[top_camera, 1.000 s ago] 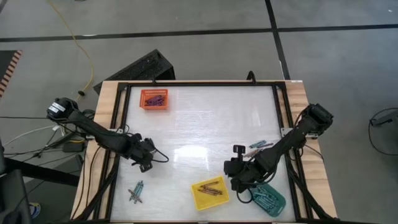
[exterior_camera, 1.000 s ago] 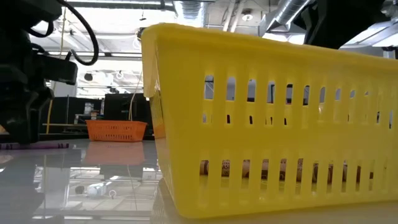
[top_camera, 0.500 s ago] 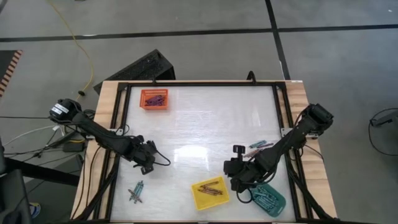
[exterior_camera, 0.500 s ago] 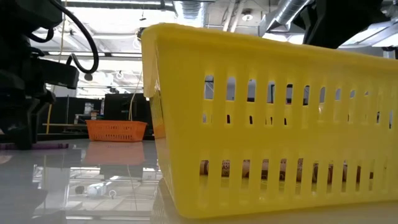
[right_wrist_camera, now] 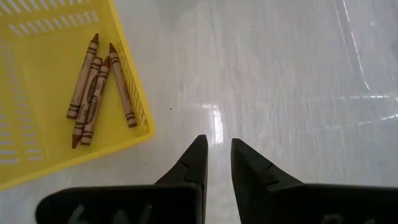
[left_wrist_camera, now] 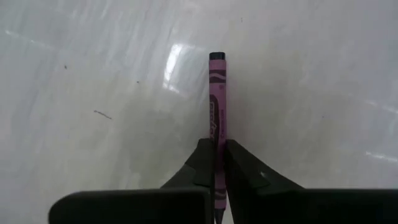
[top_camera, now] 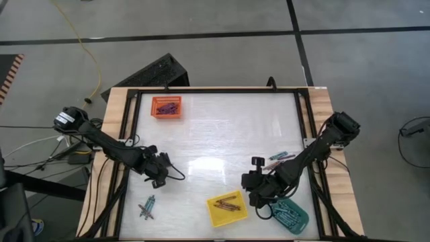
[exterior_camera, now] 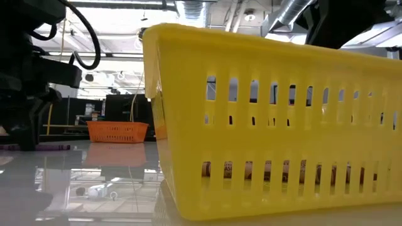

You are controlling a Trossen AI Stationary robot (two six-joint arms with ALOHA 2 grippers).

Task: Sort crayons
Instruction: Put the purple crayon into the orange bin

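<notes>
Left tool point(left_wrist_camera: 216, 163) now clamped on a purple crayon point(left_wrist_camera: 217, 106); a second ago its fingers stood wide apart, and half a second ago they were partly closed. In the high view the left arm has barely shifted, sitting at left-centre of the table point(top_camera: 215, 128). Right arm and right tool point(right_wrist_camera: 216, 155) unchanged: fingers a small gap apart, nothing between them, parked lower right of centre beside the yellow tray point(top_camera: 226, 209).

Hard to make out: in the high view the purple crayon is hidden under the left tool point(top_camera: 158, 176). The low view is mostly filled by the yellow tray wall point(exterior_camera: 276, 125); the left arm shows only as a dark mass at the left edge, with a purple stick lying flat on the table at its foot. The crayon's near end shows past the fingers at the bottom of the left wrist view.

Orientation: purple crayon's long axis runs straight out ahead of the left fingers, lying flat on the table. Brown crayons point(right_wrist_camera: 93, 87) lie in the yellow tray, roughly parallel. A loose bunch of crayons point(top_camera: 146, 207) sits lower left of the table, another loose few point(top_camera: 280, 158) right of centre, more in the teal tray point(top_camera: 290, 214) at lower right, and dark ones in the orange tray point(top_camera: 166, 107) at upper left.
</notes>
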